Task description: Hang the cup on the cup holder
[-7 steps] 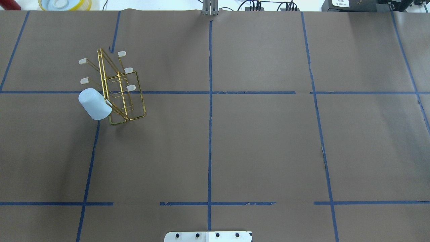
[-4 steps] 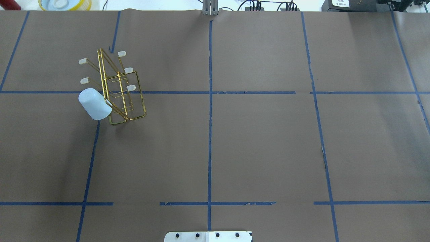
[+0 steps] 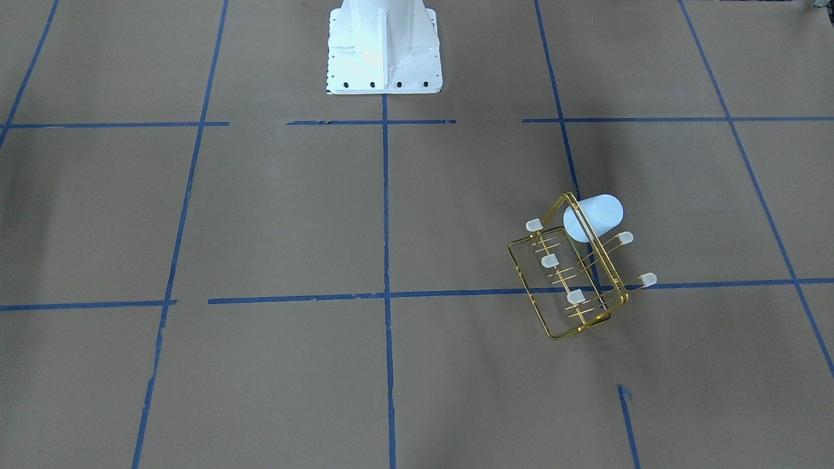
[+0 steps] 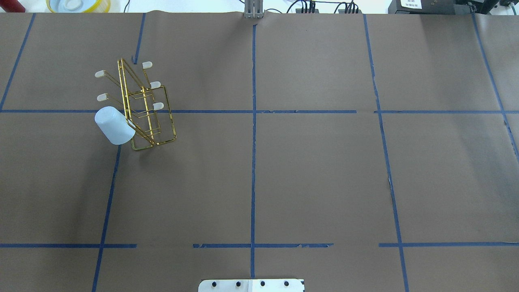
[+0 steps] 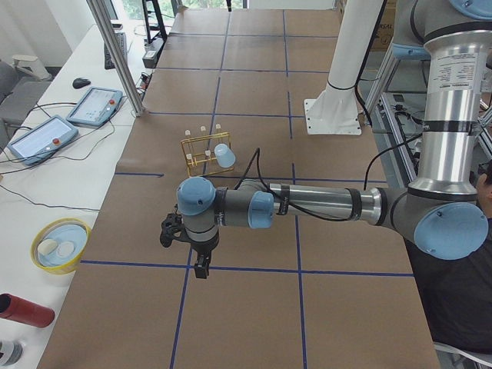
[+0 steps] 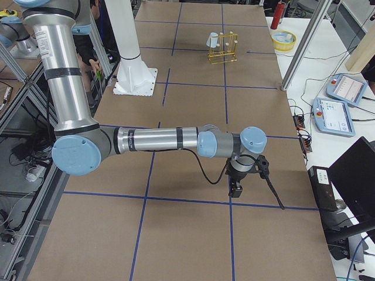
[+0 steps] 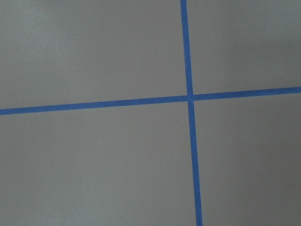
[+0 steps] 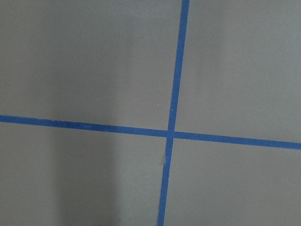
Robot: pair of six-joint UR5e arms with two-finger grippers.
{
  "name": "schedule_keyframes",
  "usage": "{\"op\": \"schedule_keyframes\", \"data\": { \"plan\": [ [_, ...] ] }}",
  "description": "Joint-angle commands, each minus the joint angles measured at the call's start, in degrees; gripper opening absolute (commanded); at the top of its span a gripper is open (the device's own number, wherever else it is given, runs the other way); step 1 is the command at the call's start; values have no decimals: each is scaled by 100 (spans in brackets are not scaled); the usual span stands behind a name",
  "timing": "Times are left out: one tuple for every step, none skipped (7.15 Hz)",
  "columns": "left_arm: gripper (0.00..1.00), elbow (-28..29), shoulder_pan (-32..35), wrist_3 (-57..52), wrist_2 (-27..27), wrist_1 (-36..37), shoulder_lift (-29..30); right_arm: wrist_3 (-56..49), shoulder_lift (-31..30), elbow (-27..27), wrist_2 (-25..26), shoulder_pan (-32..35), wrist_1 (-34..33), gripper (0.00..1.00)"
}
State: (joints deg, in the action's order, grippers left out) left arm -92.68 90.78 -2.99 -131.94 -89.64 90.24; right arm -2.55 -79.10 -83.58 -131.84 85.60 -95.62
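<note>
The pale blue-white cup (image 4: 114, 125) sits upside down and tilted over a prong at the near left corner of the gold wire cup holder (image 4: 162, 115). Both also show in the front view, the cup (image 3: 593, 217) on the cup holder (image 3: 528, 280). No gripper touches them. My left gripper (image 5: 201, 269) shows only in the exterior left view, hanging over the table well short of the holder. My right gripper (image 6: 234, 190) shows in the exterior right view and at the very top edge of the exterior left view, far from the holder. I cannot tell whether either gripper is open or shut. The wrist views show only brown paper and blue tape.
The robot's white base (image 3: 383, 45) stands at the table's near middle edge. A yellow-rimmed bowl (image 4: 78, 5) and a red object (image 4: 12, 5) lie beyond the far left corner. Tablets (image 5: 96, 104) and a metal post (image 5: 115, 54) stand along the far side.
</note>
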Motion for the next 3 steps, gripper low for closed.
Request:
{"op": "schedule_keyframes", "data": {
  "plan": [
    [100, 5, 1, 0, 2, -9, 3, 9, 0, 0, 0, 0, 0, 100],
    [100, 22, -8, 0, 2, -18, 3, 0, 0, 0, 0, 0, 0, 100],
    [100, 22, -8, 0, 2, -27, 11, 0, 0, 0, 0, 0, 0, 100]
  ]
}}
